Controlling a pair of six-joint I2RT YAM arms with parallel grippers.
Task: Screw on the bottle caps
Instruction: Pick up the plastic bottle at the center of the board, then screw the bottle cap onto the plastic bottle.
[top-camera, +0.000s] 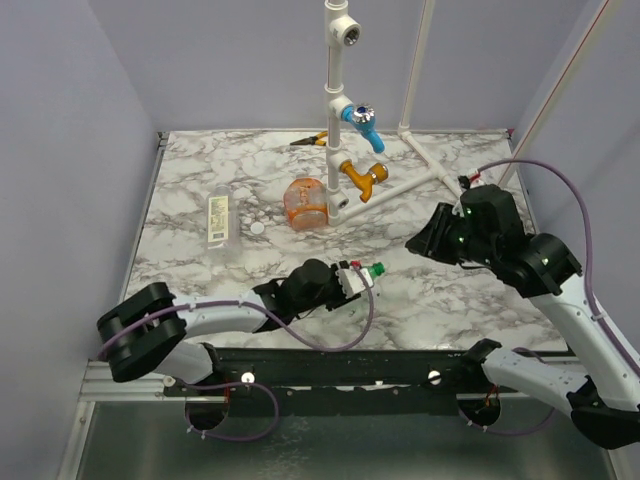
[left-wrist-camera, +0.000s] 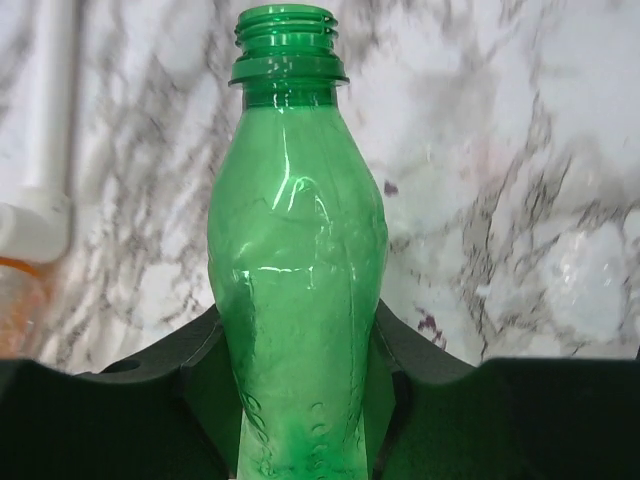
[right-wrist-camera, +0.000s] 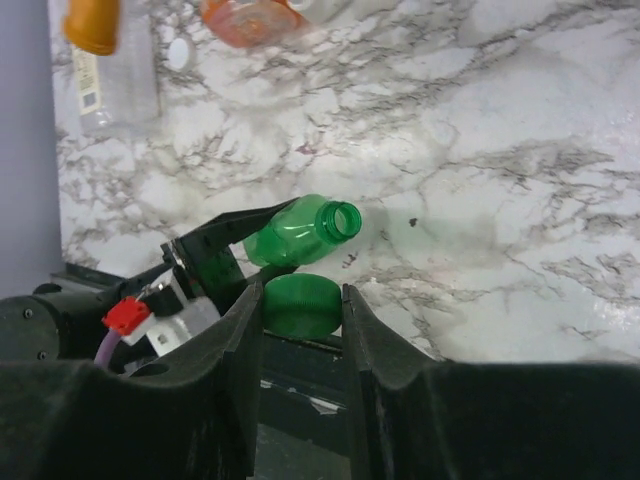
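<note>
Left gripper (left-wrist-camera: 300, 340) is seen pressed onto the body of the green bottle (left-wrist-camera: 298, 200), low in the left wrist view, while the threaded neck is left bare and pointed at the top of the frame. The hold on the body rather than the neck is judged to keep the mouth free for a cap. In the top view the bottle is found just below the centre of the frame, its open mouth turned toward the right side; it is lifted off the marble table (top-camera: 430, 290).

Right gripper (right-wrist-camera: 302, 305) is pinched on the dark green cap (right-wrist-camera: 300, 310) at the lower centre of the right wrist view. The bottle mouth is seen just above it and to the right, apart from it, so the cap is not yet seated on the threads. Lining up cap and neck is judged to be the step in hand.

Left of centre in the top view, the orange bottle (top-camera: 305, 203), the clear bottle (top-camera: 218, 220) and the white cap (top-camera: 258, 228) between them are seen on the table, well apart from both grippers
</note>
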